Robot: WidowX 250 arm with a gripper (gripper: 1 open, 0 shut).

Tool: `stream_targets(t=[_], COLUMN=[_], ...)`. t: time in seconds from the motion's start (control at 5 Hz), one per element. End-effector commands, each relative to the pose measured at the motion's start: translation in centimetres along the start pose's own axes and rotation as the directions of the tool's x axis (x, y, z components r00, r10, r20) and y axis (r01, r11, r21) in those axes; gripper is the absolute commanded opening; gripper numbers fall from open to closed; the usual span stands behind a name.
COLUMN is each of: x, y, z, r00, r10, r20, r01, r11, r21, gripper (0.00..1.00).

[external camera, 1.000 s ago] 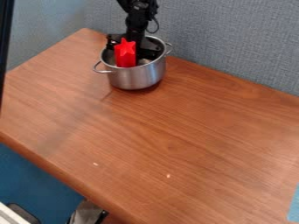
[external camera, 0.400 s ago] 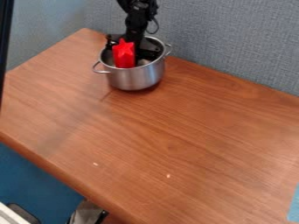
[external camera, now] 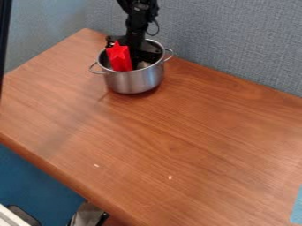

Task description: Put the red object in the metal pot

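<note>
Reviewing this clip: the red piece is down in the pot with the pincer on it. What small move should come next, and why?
Probably open the pincer and let go: the red object already stands tilted inside the metal pot, its top poking above the rim, so releasing should finish the placement.

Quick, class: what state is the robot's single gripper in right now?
Gripper: closed, reaching down into the small shiny steel pot; it appears to hold the bright red plastic bar, though the grip itself is hidden.

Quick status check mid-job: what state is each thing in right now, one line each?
red object: inside the pot, leaning against its wall, top end sticking above the rim.
metal pot: upright on the table, no lid.
hand: reaching down into the pot, shut.
table: bare wood around the pot.
</note>
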State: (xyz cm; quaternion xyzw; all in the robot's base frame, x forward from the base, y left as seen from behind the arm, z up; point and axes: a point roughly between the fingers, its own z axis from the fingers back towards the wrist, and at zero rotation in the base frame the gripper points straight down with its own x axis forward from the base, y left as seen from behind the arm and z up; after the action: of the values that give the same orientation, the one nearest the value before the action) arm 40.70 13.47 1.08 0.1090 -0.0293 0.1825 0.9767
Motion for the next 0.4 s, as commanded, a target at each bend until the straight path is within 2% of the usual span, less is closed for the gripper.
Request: stream_targets(t=[0.0, 0.2], x=[-1.49, -1.42], y=[1.87, 1.85], z=[-1.92, -1.91], r00=[0.997, 0.997], r10=[0.037, 0.038], r20=[-0.072, -0.072], r01=[-0.036, -0.037], r11=[0.999, 0.999], r21=[0.014, 0.015], gripper=[0.0, 0.0])
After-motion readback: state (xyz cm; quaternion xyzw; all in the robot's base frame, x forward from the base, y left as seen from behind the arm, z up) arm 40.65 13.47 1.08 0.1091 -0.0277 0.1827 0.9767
